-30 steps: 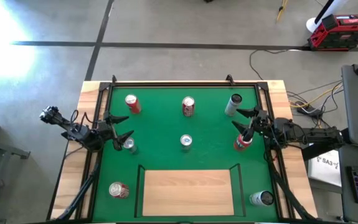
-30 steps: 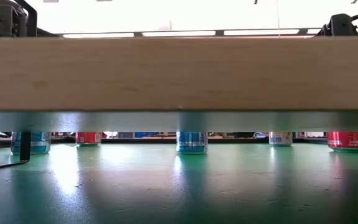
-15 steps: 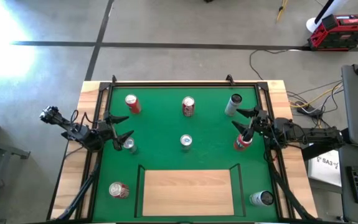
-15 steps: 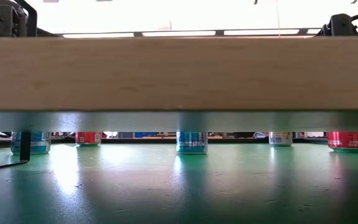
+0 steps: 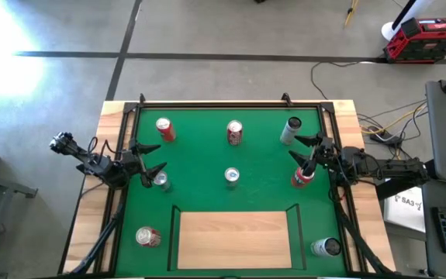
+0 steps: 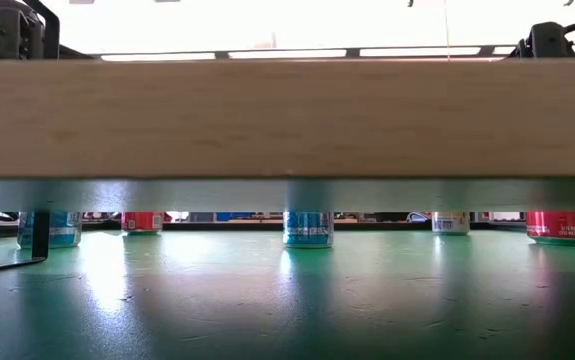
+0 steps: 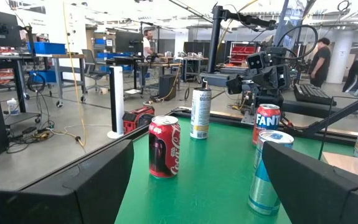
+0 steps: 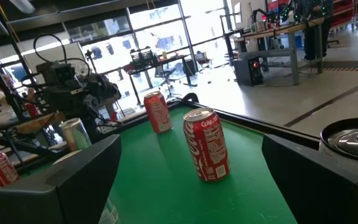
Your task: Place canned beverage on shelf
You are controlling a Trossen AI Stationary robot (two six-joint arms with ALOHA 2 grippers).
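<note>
- Right now the left hand [image 5: 151, 163] is sitting wide open beside the shiny blue metal can [image 5: 160, 180], holding nothing.
- Likewise, the right hand [image 5: 305, 152] is gaping wide by the red metal can [image 5: 301, 177].
- Probably these smooth, slippery cans are denting easily, so grabbing the round middle is looking best.
- Meanwhile the flat pale wood shelf [image 5: 233, 239] is waiting well apart from both.

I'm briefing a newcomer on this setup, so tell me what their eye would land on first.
The bright green mat dotted with upright cans stands out first, among them a red can at the far middle and a silver can at the centre. Next, the bare pale wood shelf at the mat's near edge. The left gripper and right gripper flank the mat, both open, each beside a can.
</note>
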